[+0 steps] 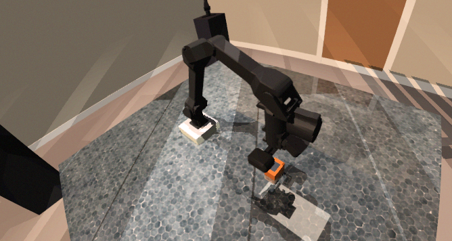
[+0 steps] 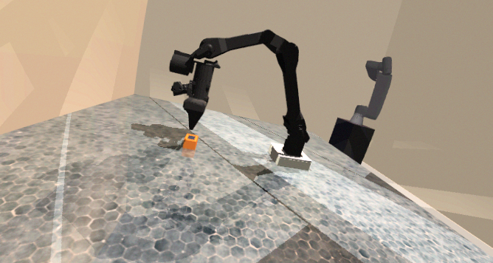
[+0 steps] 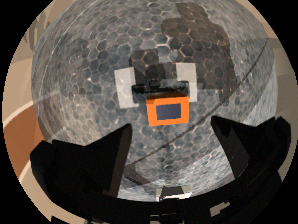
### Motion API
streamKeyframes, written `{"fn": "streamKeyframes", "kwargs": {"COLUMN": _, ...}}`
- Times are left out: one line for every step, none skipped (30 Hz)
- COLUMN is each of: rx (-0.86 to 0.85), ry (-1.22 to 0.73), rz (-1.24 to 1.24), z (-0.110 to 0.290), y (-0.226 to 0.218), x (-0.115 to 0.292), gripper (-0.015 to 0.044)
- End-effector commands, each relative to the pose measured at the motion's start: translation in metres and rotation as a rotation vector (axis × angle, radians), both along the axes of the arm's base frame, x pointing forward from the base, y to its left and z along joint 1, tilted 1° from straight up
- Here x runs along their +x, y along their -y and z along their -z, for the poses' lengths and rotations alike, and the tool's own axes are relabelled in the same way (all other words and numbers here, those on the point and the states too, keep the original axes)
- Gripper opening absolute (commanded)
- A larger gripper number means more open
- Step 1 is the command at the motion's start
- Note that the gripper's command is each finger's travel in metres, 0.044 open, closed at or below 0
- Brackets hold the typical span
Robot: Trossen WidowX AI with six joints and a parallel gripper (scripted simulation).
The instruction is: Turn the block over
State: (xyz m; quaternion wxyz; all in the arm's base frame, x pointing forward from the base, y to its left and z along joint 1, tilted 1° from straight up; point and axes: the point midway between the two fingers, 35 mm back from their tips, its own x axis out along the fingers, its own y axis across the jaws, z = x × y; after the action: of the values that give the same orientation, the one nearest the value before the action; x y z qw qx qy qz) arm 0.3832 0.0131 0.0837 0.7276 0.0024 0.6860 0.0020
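An orange block (image 1: 275, 174) (image 2: 190, 144) (image 3: 168, 122) rests on the table. Its top face carries a dark rectangular mark (image 2: 191, 137) (image 3: 168, 112), so the marked side faces up. My gripper (image 1: 281, 160) (image 2: 191, 128) (image 3: 173, 124) is open and empty and points down above the block. In the wrist view the fingertips stand wide apart, one to each side of the block, with the block a little ahead of them. In the exterior view the fingertips are a little above the block's top. In the top view a finger covers part of the block's left side.
The arm's white base (image 1: 197, 135) (image 2: 293, 163) stands on the hexagon-patterned table (image 1: 162, 189) (image 2: 147, 214). A pale rectangular patch (image 1: 312, 220) lies beside the block, partly under the arm's shadow. Another arm on a dark pedestal (image 2: 350, 138) stands in the background.
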Motion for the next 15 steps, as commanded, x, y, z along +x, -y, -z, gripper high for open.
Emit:
{"fn": "streamKeyframes", "kwargs": {"rx": 0.004, "ry": -0.014, "rz": -0.001, "z": 0.013, "y": -0.001, "x": -0.003, "gripper": 0.044}}
{"fn": "streamKeyframes", "kwargs": {"rx": 0.004, "ry": -0.014, "rz": -0.001, "z": 0.013, "y": -0.001, "x": -0.003, "gripper": 0.044}}
{"fn": "streamKeyframes", "kwargs": {"rx": 0.004, "ry": -0.014, "rz": -0.001, "z": 0.014, "y": -0.001, "x": -0.002, "gripper": 0.044}}
{"fn": "streamKeyframes", "kwargs": {"rx": 0.004, "ry": -0.014, "rz": -0.001, "z": 0.017, "y": -0.001, "x": -0.002, "gripper": 0.044}}
{"fn": "streamKeyframes", "kwargs": {"rx": 0.004, "ry": -0.014, "rz": -0.001, "z": 0.023, "y": -0.001, "x": -0.002, "gripper": 0.044}}
{"fn": "streamKeyframes", "kwargs": {"rx": 0.004, "ry": -0.014, "rz": -0.001, "z": 0.026, "y": -0.001, "x": -0.002, "gripper": 0.044}}
{"fn": "streamKeyframes", "kwargs": {"rx": 0.004, "ry": -0.014, "rz": -0.001, "z": 0.028, "y": -0.001, "x": -0.002, "gripper": 0.044}}
{"fn": "streamKeyframes", "kwargs": {"rx": 0.004, "ry": -0.014, "rz": -0.001, "z": 0.028, "y": -0.001, "x": -0.002, "gripper": 0.044}}
{"fn": "streamKeyframes", "kwargs": {"rx": 0.004, "ry": -0.014, "rz": -0.001, "z": 0.028, "y": -0.001, "x": -0.002, "gripper": 0.044}}
{"fn": "streamKeyframes", "kwargs": {"rx": 0.004, "ry": -0.014, "rz": -0.001, "z": 0.028, "y": -0.001, "x": -0.002, "gripper": 0.044}}
{"fn": "streamKeyframes", "kwargs": {"rx": 0.004, "ry": -0.014, "rz": -0.001, "z": 0.029, "y": -0.001, "x": -0.002, "gripper": 0.044}}
{"fn": "streamKeyframes", "kwargs": {"rx": 0.004, "ry": -0.014, "rz": -0.001, "z": 0.03, "y": -0.001, "x": -0.002, "gripper": 0.044}}
{"fn": "streamKeyframes", "kwargs": {"rx": 0.004, "ry": -0.014, "rz": -0.001, "z": 0.032, "y": -0.001, "x": -0.001, "gripper": 0.044}}
{"fn": "streamKeyframes", "kwargs": {"rx": 0.004, "ry": -0.014, "rz": -0.001, "z": 0.033, "y": -0.001, "x": -0.001, "gripper": 0.044}}
{"fn": "streamKeyframes", "kwargs": {"rx": 0.004, "ry": -0.014, "rz": -0.001, "z": 0.035, "y": -0.001, "x": -0.001, "gripper": 0.044}}
